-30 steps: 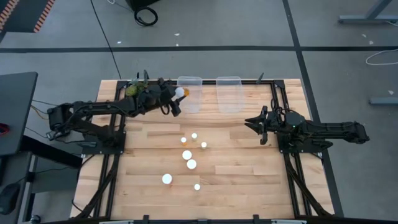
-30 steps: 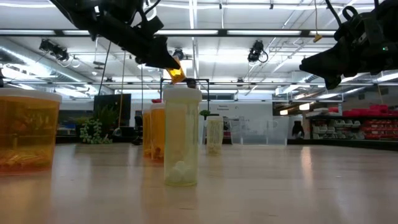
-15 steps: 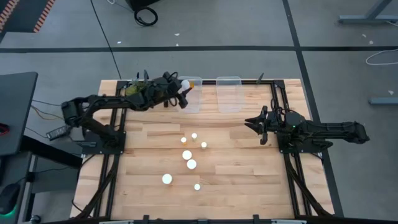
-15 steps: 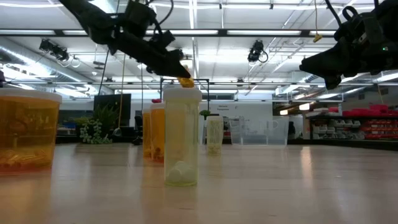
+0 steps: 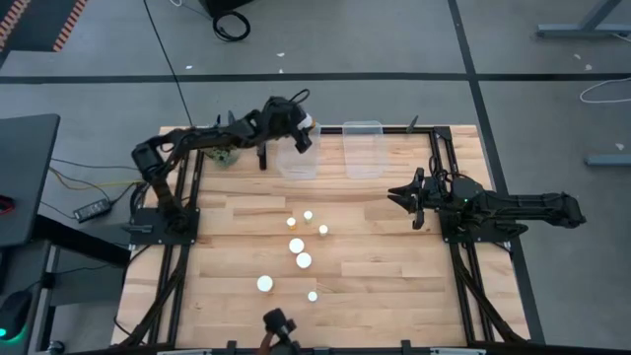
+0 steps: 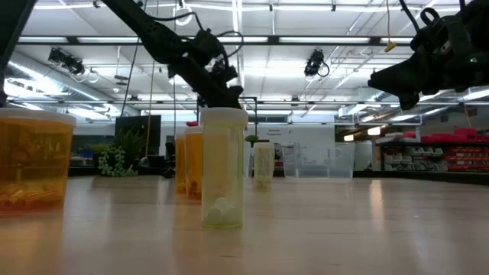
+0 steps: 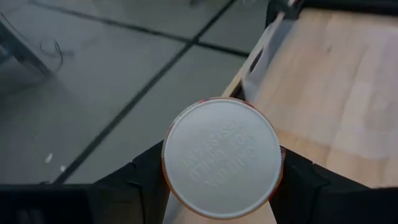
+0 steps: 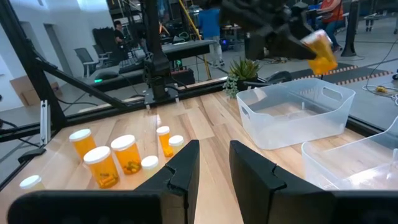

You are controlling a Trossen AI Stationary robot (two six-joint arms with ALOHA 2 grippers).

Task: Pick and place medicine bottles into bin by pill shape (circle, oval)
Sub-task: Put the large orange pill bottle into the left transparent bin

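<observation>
**Left arm holding a bottle up over the bin**

The left gripper (image 5: 304,128) has its jaws clamped on a medicine bottle (image 7: 221,157), held in the air above the left clear bin (image 5: 299,156) at the counter's (image 5: 375,266) far edge. The arm is stretched across from the left. The right gripper (image 5: 397,195) hangs mid-counter with jaws narrow, holding nothing. Seven more bottles (image 5: 299,247) stand clustered in the middle, well clear of both arms. A second bin (image 5: 363,150) sits just beside the first.
</observation>
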